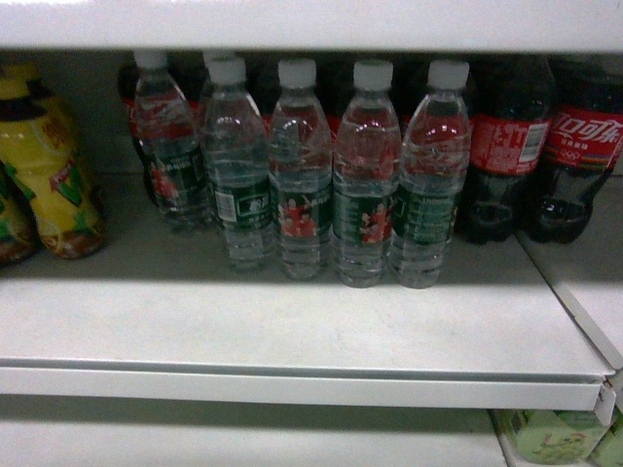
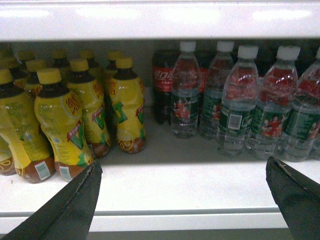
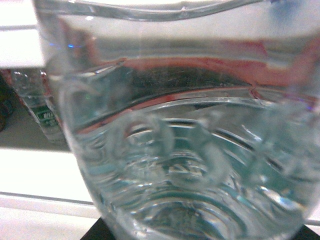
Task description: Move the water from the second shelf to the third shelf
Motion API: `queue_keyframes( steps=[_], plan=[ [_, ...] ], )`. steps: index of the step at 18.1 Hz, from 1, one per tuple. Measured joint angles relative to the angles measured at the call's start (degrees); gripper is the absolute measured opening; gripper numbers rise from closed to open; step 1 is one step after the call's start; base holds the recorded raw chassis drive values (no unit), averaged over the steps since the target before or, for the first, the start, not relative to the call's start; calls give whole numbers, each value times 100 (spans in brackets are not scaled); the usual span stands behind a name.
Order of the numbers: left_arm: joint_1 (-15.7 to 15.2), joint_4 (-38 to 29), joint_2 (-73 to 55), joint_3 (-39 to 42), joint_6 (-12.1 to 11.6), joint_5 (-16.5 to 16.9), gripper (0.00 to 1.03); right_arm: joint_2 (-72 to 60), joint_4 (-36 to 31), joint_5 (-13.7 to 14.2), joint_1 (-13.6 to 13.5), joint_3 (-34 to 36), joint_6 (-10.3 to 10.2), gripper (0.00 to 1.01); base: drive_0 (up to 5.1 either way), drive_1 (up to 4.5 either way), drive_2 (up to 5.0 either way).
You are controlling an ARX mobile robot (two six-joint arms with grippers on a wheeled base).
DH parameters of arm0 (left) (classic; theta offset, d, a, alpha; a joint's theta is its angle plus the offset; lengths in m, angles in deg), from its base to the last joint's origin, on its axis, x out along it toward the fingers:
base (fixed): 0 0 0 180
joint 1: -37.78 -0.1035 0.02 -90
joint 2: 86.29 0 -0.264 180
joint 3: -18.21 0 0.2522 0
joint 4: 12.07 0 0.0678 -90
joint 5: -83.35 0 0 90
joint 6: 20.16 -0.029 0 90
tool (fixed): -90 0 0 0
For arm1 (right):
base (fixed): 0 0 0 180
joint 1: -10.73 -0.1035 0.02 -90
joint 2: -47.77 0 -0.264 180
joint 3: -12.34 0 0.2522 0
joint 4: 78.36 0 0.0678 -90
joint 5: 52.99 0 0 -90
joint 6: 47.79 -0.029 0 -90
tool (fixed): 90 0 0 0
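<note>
While the right wrist view is showing little beyond a water bottle [image 3: 190, 150] filling it, base toward the lens and long axis running away from it, I cannot tell how the right jaws are standing. The left gripper [image 2: 182, 192] is hanging wide apart, touching nothing, before the shelf [image 1: 292, 331] where water bottles [image 1: 365, 165] are standing upright between yellow bottles [image 2: 60, 120] and cola bottles [image 1: 506, 146].

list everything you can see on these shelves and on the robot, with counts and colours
water bottles: at least six, clear with green labels, mid shelf
held water bottle: one, clear, fills the right wrist view
cola bottles: several, dark with red labels, behind and right of the water
tea bottles: many, yellow, left of shelf
green cartons: pale green, shelf below, right
shelf: white
left gripper: black, open, empty
right gripper: hidden by its bottle
</note>
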Motion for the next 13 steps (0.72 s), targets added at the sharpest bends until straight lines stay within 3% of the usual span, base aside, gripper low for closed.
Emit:
queue_keyframes(
  steps=[13],
  plan=[
    [0, 2, 0, 0, -4, 15, 98, 2, -2, 13, 0, -7, 20, 41, 0, 0, 0]
  ],
)
